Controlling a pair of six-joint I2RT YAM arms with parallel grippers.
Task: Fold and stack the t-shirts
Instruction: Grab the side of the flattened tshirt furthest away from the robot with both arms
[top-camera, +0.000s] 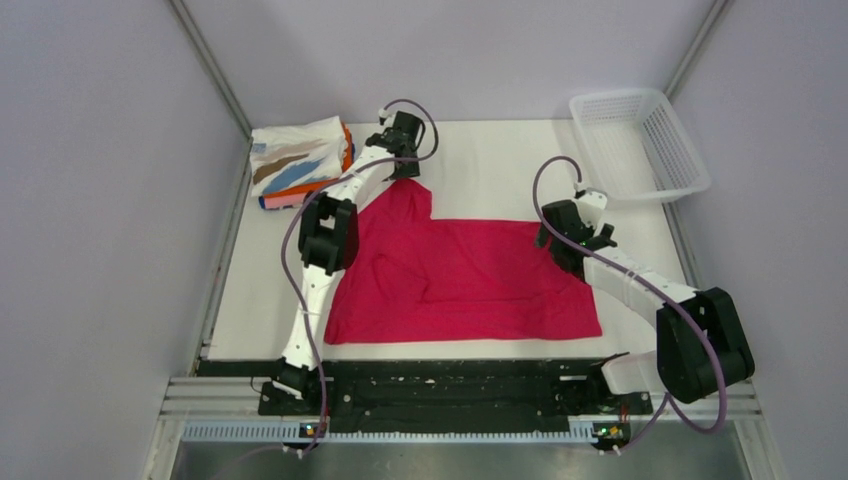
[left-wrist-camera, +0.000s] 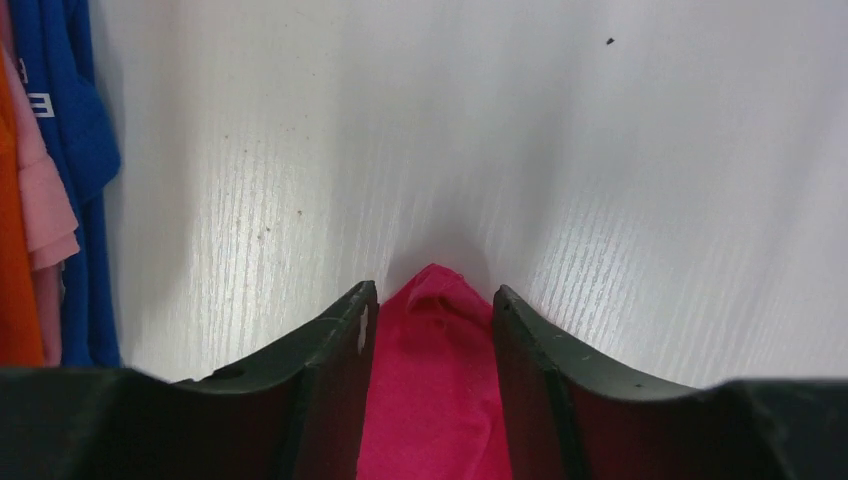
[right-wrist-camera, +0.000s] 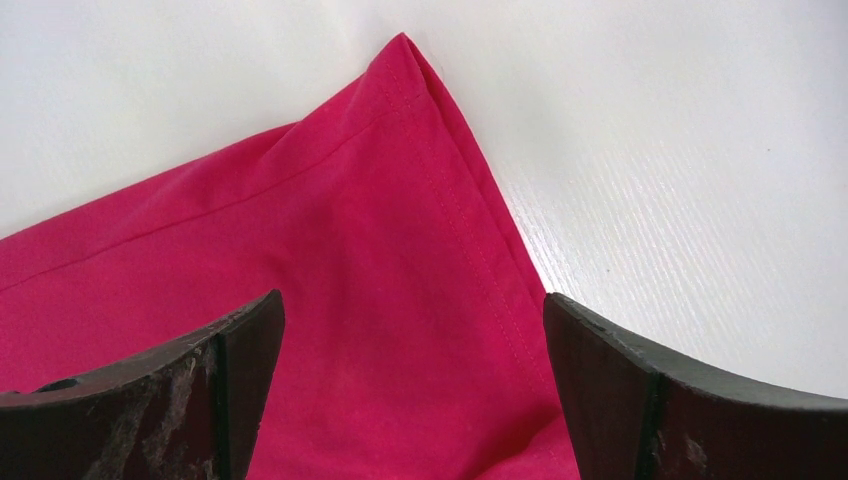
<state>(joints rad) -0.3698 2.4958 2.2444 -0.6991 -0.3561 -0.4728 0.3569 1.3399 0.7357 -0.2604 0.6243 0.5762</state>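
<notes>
The magenta-red t-shirt (top-camera: 470, 275) lies spread flat on the white table (top-camera: 500, 160) in the middle of the top view, with one flap reaching toward the upper left. The left gripper (left-wrist-camera: 432, 300) sits at the tip of that flap, its jaws narrow and the cloth corner filling the gap between them. Whether they pinch it firmly cannot be told. The right gripper (right-wrist-camera: 415, 310) hovers over the shirt's upper right corner with its jaws wide, and the hemmed corner lies between the fingers, ungripped. An arm at each far corner suits a fold, judging by the layout: with both corners held, the far edge could be drawn over toward the bottom of the frame. The stack of folded t-shirts (top-camera: 300, 160) waits at the upper left, near the left gripper and handy for stacking. The streaked white one lies on top. A white mesh basket (top-camera: 640, 140) stands at the upper right, well apart from the shirt.
</notes>
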